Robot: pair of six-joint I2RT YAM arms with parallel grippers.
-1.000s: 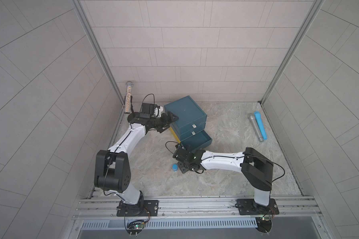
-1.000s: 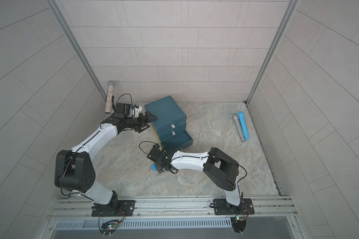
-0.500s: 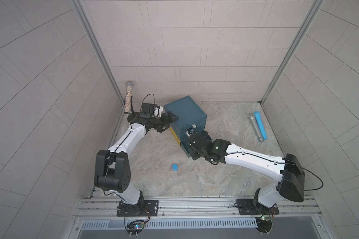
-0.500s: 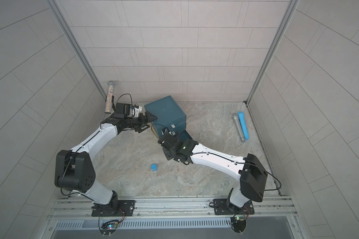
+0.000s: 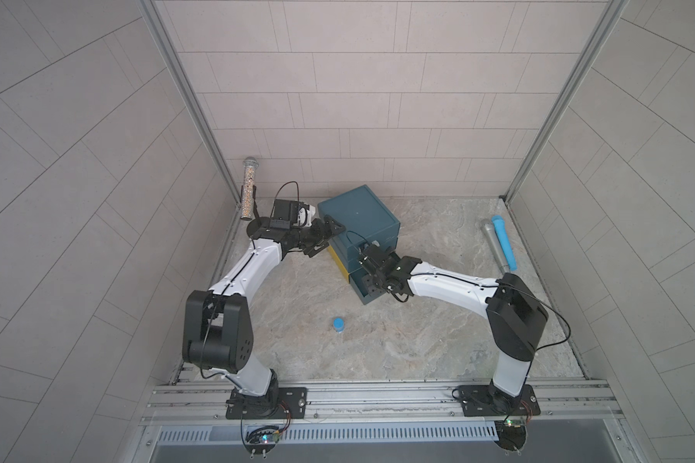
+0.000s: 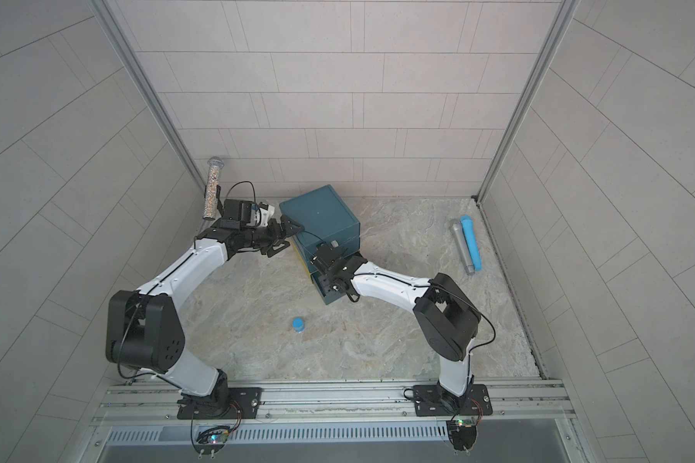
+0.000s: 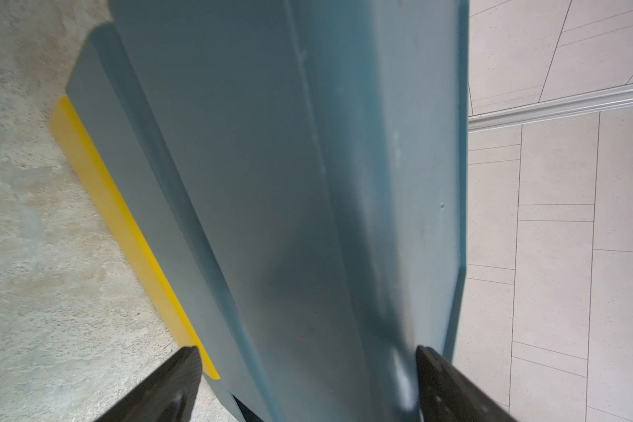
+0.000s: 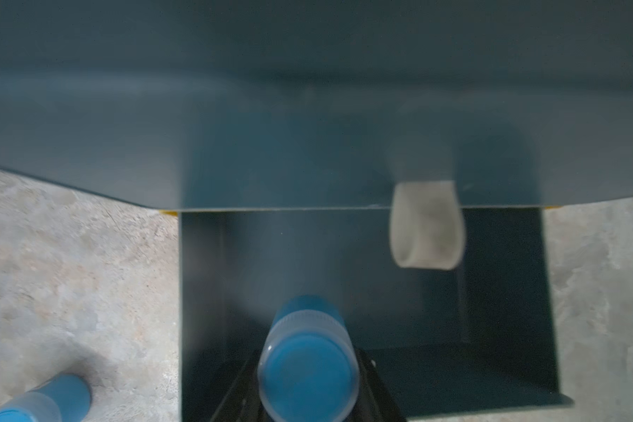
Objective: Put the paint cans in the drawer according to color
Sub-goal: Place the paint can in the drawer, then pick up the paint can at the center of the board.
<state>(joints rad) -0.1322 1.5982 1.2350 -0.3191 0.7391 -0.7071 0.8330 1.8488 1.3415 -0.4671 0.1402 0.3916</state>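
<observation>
Your right hand point(image 8: 307, 398) grips a blue can point(image 8: 307, 365) over the open drawer point(image 8: 508, 292), ready to drop. Your left hand point(image 7: 307, 383), open, straddles the cabinet point(image 7: 307, 182) corner, likely steadying it.

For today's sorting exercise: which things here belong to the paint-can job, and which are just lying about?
Job: blue paint can in the right tool; blue paint can on the floor; drawer box; open bottom drawer.
Lying about: blue microphone; silver microphone; glittery microphone.

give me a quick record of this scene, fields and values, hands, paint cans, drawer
right hand: shut on blue paint can, over the open bottom drawer
left hand: open, straddling the cabinet corner
second blue can: upright on the floor, in front of the cabinet
microphones: blue and silver by the right wall, glittery in the back-left corner
</observation>
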